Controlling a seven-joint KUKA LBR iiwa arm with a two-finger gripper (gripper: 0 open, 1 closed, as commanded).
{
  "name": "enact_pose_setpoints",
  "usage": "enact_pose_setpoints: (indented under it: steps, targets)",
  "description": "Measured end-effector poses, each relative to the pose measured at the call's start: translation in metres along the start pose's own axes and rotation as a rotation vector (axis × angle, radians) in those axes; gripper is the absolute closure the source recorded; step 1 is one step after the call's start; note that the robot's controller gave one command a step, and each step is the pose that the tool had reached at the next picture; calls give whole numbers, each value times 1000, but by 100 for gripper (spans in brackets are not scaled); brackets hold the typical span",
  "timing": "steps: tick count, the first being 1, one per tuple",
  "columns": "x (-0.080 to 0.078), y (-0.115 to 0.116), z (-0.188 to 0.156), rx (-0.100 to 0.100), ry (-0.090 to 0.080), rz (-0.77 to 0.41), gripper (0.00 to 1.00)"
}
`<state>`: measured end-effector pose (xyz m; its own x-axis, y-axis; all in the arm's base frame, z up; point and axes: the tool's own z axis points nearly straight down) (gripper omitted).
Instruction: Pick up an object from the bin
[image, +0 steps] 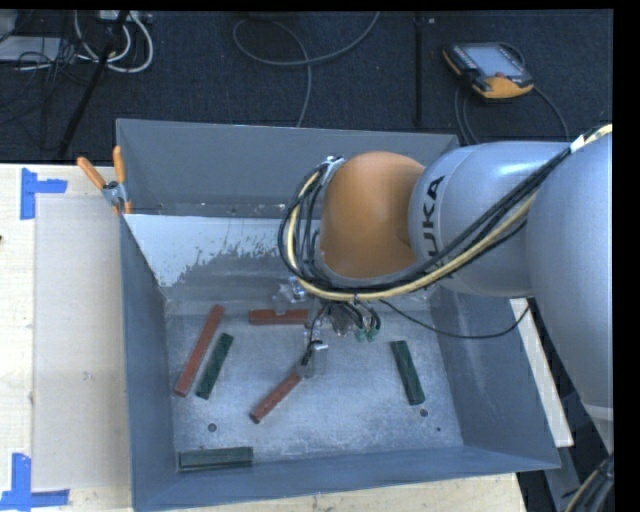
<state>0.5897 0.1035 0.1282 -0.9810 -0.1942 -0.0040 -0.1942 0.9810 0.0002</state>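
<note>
Where the gripper (313, 358) hangs, approx. bin ctr, its tip sits at the upper-right end of a red-brown flat stick (277, 397) lying diag. on the bin floor; touching or just above it, can't tell. Open or closed, can't tell either: the tip is dark and tucked under the wrist.

Just behind the gripper a second red-brown stick (272, 316) lies crosswise, its right end hidden by wrist hardware. To view right a dark green stick (407, 372) lies well apart. To view left a third red-brown stick (200, 349) and a second dark green stick (214, 366) lie side by side, both slanted. A third dark green stick (215, 458) lies along the near wall of the grey metal bin (145, 350).

Above: orange wrist cover (365, 215) w/ looped cables (296, 235), then the grey KUKA arm (520, 220) entering from view right.
</note>
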Motion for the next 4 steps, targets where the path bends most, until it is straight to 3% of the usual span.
enact_pose_setpoints:
  steps: [1, 2, 3, 4]
  targets:
    - [2, -8, 56, 0, 5, -21, 0]
    - [70, 32, 55, -1, 5, -167, 100]
    - [70, 32, 55, -1, 5, -166, 100]
    - [89, 11, -123, 0, -2, -171, 100]
